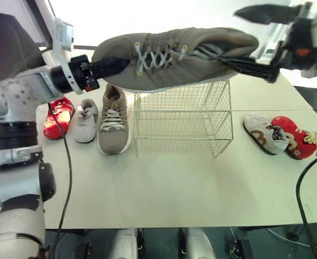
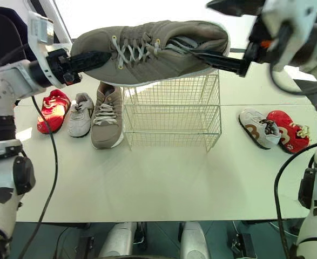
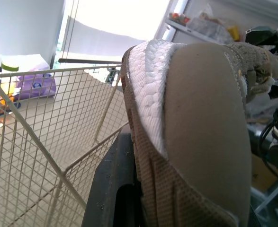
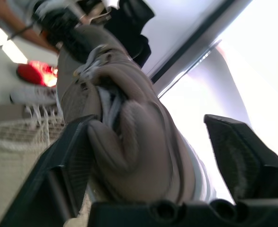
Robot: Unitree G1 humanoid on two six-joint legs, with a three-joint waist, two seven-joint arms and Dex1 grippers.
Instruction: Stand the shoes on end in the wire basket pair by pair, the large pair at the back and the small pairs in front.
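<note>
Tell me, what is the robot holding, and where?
The big brown shoe: left gripper pinches its toe, right gripper hooks one finger into its heel opening.

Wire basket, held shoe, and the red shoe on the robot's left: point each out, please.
Wire basket (image 1: 182,132): left eye view, front mesh wall.
Held shoe (image 1: 158,56): left eye view, laced upper.
Left red shoe (image 2: 58,108): right eye view, upper.
</note>
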